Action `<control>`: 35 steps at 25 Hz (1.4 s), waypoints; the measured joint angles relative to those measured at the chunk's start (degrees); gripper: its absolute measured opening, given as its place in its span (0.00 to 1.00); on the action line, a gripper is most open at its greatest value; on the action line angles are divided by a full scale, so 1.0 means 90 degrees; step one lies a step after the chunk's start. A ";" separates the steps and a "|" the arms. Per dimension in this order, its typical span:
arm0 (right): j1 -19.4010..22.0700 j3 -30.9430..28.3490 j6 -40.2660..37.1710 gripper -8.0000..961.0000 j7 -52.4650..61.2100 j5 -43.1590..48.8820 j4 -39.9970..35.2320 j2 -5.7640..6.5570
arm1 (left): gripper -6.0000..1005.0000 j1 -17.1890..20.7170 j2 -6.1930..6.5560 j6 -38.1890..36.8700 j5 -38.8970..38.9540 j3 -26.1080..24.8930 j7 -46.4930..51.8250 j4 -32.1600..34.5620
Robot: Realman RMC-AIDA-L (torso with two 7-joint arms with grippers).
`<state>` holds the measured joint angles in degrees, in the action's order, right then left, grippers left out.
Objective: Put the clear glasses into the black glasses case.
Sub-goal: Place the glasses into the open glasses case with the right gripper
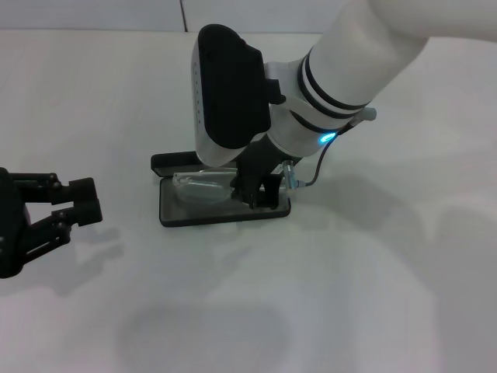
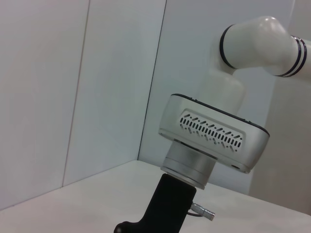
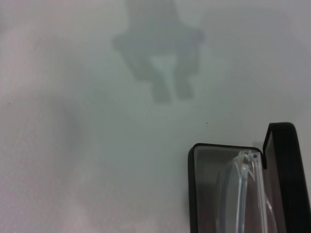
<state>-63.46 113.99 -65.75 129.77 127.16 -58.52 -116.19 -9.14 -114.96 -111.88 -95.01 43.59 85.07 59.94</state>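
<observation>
Right tool [image 1: 256, 194] over clear glasses [image 1: 203, 186] lying crosswise.

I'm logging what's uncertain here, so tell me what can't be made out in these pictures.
- Right tool: in the head view its own arm covers the tips, so open or shut is unclear.
- Clear glasses: the right wrist view's edge cuts them off; the head view's arm covers one end.
- Black glasses case: its lid is mostly hidden behind the arm.
- Left tool: absent from the left wrist view.

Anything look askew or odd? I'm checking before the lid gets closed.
Nothing stands out. The clear glasses lie inside the open black glasses case, with the right gripper down at the case. The left gripper is off to the side.
</observation>
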 joint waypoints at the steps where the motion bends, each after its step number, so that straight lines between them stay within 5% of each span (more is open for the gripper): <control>1: -0.0001 0.0001 0.0000 0.07 -0.0001 0.0000 -0.0001 0.0000 | 0.24 -0.0002 0.0000 0.0000 0.0000 0.0000 0.0000 0.0000; 28: -0.0006 0.0045 0.0081 0.12 -0.0063 0.0006 0.0037 0.0000 | 0.24 -0.0014 -0.0010 0.0000 -0.0042 -0.0069 -0.0019 0.0000; 35: 0.0295 -0.0012 0.0102 0.12 -0.0077 0.0001 -0.0426 0.0000 | 0.24 0.0020 -0.0018 0.0002 -0.0037 -0.0083 -0.0116 -0.0003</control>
<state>-60.81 113.88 -64.83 129.08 127.17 -62.35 -116.19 -8.96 -115.12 -111.86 -95.35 42.85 84.03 59.92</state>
